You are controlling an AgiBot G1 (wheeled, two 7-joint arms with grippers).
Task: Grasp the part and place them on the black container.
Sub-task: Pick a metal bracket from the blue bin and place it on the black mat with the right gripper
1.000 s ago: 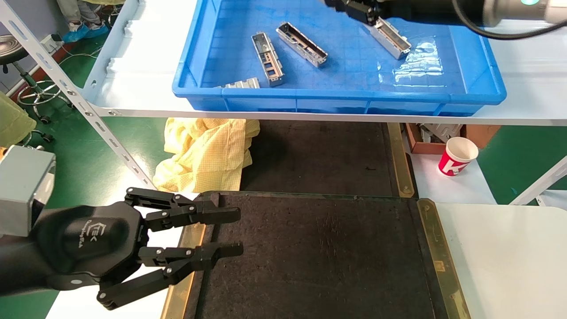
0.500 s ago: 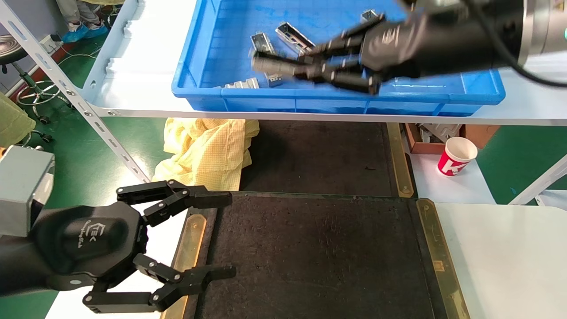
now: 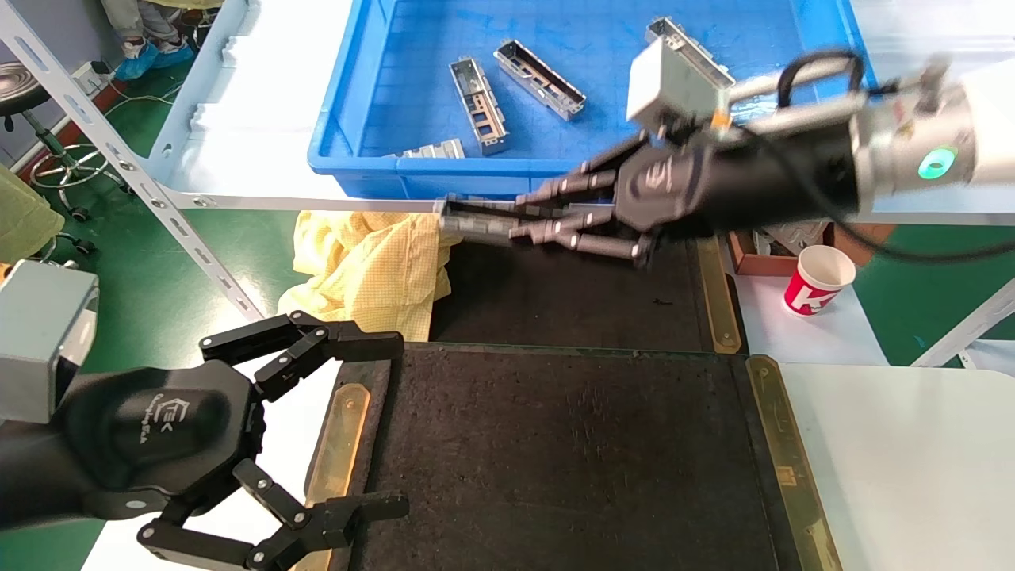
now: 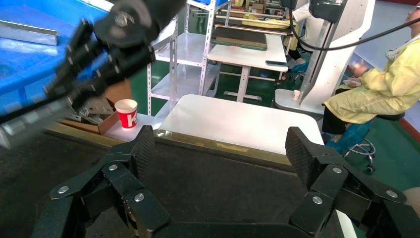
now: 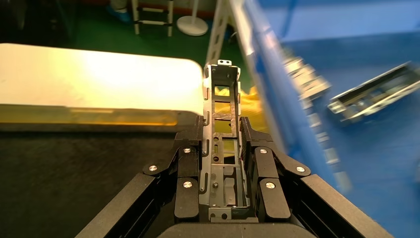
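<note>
My right gripper (image 3: 507, 224) is shut on a silver part (image 3: 468, 222) and holds it level in the air, just in front of the shelf edge and above the far black mat. In the right wrist view the part (image 5: 222, 114) sticks out lengthwise between the two pads, past the right gripper (image 5: 222, 134). The black container (image 3: 571, 460) lies low in front of me with brass strips along its sides. My left gripper (image 3: 390, 424) hangs wide open and empty over its left edge. Several more parts (image 3: 479, 103) lie in the blue crate (image 3: 603, 168).
The blue crate sits on a white shelf (image 3: 238, 159) above the work area. A yellow cloth (image 3: 373, 270) lies left of the far black mat (image 3: 571, 277). A red-and-white paper cup (image 3: 818, 279) stands to the right, near a white table (image 3: 912, 460).
My right gripper has come out of the blue crate with a part, moving toward me and to the left past the shelf edge. The left gripper has opened wider.
</note>
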